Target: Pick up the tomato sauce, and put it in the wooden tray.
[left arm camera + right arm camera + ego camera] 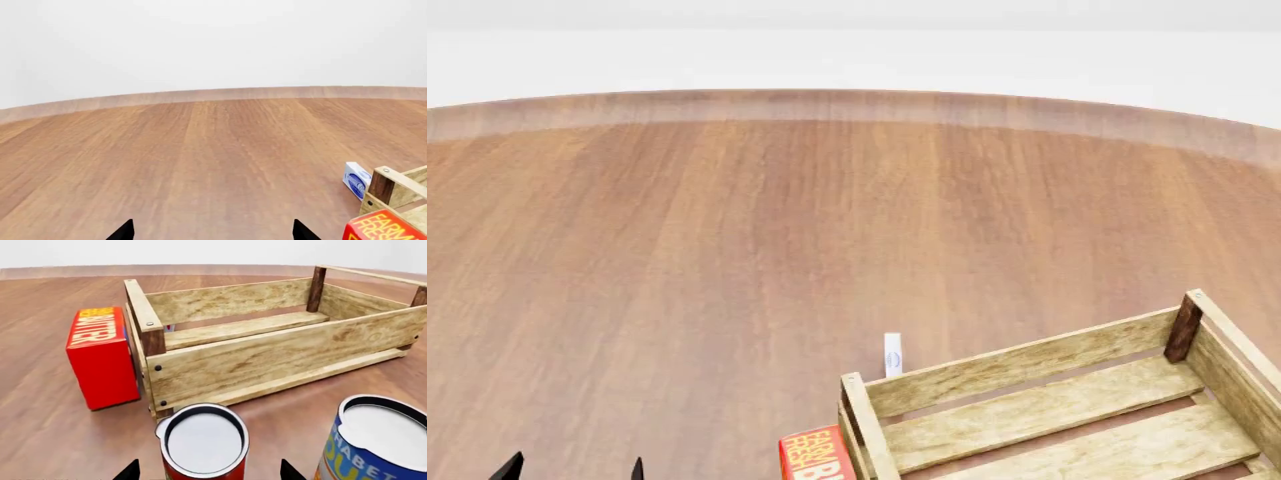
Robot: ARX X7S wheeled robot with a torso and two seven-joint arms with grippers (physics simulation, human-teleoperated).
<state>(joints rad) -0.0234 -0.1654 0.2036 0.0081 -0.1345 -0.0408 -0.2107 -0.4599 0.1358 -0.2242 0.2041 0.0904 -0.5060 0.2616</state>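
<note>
The tomato sauce (204, 445) stands upright on the wooden surface (47, 435), between the spread fingertips of the open right hand (208, 471), near the wooden tray (267, 357). A blue can (373, 445) stands beside it. The left hand (213, 231) hangs open, holding nothing.

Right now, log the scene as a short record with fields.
target: tomato sauce, upright on the table, between the right gripper fingertips, not visibly touched
destination: wooden tray, empty as far as seen
neighbours: blue can beside the target; red butter box against the tray's end
left gripper: open over bare table
</note>
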